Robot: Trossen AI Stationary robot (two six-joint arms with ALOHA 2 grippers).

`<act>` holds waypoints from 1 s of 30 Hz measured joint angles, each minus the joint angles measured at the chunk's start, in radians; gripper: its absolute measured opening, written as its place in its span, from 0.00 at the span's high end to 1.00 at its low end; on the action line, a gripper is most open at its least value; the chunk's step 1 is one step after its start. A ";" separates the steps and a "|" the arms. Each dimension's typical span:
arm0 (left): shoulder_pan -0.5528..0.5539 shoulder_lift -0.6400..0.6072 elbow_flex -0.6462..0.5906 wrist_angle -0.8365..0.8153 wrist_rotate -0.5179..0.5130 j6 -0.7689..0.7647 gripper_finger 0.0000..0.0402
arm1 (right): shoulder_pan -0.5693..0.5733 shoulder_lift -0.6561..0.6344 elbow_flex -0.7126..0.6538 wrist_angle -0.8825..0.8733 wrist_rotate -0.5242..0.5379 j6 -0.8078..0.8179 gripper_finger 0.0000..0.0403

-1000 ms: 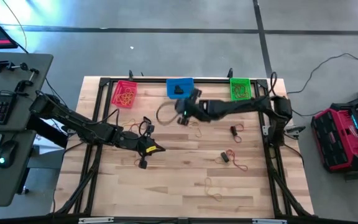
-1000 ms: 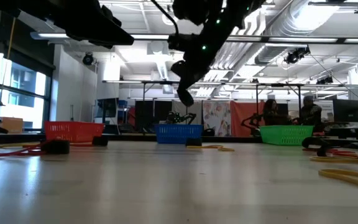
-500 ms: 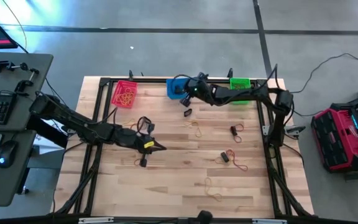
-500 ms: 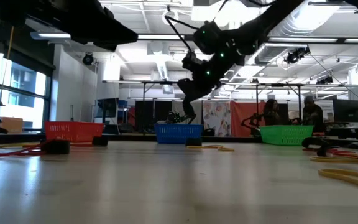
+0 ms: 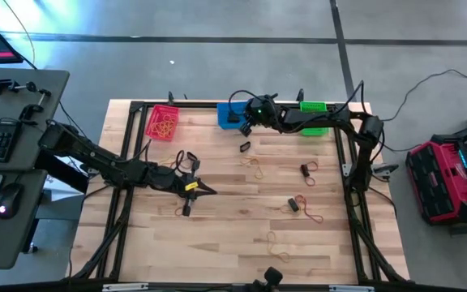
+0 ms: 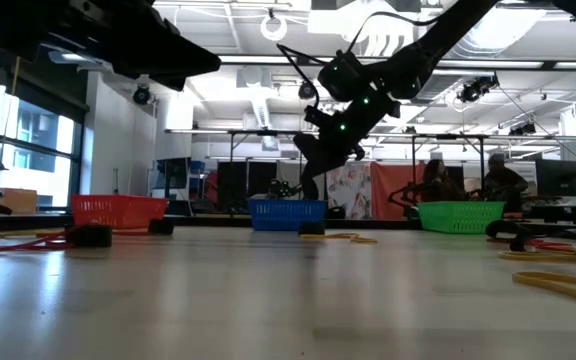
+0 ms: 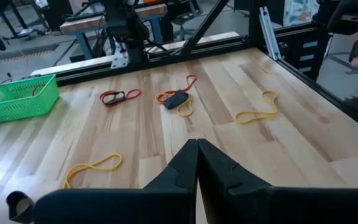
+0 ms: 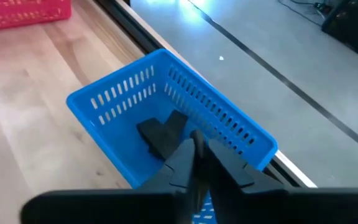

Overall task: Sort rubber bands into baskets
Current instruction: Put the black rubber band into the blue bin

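Right tool (image 8: 194,144) sits raised over the blue basket (image 8: 173,124), its two fingers pressed together with nothing visibly pinched between them. In the wrist view their tips line up over the basket's inside, where a thick black band (image 8: 161,134) lies on the mesh floor. From above, my right tool (image 5: 248,113) is at the back edge of the counter (image 5: 217,235), at the blue basket's (image 5: 226,115) right side. The level view shows it (image 6: 313,170) reaching down to about the basket rim (image 6: 288,213).

Left tool (image 5: 203,191) is high over the counter's left-centre, fingers also pressed together, tips meeting in a point (image 7: 197,144); nothing held that I can see.

Basket row along the back edge: red-pink basket (image 5: 162,122) at left with a tangle of yellow-tan bands inside, blue in the middle, green basket (image 5: 314,115) at right, partly covered by my right arm.

Loose bands on the counter:
- a small black band (image 5: 245,147) just in front of the blue basket
- yellow-tan band (image 5: 257,165) near centre
- red-orange band with a black one (image 5: 306,169) toward the right
- black band (image 5: 293,204) lying with red-orange and yellow loops (image 7: 178,101), right of centre
- yellow-tan loop (image 5: 276,247) near the front edge
- black band (image 5: 186,211) just beside the left tool
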 joint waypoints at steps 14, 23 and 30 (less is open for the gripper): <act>-0.003 0.000 0.000 0.018 0.007 -0.024 1.00 | 0.033 0.000 0.082 -0.094 -0.001 0.017 0.67; -0.003 0.000 0.000 0.018 0.007 -0.020 1.00 | 0.157 0.000 0.125 -0.091 0.071 -0.108 0.97; -0.003 0.000 0.000 0.015 0.007 -0.020 1.00 | 0.183 0.000 0.056 -0.028 0.069 -0.069 1.00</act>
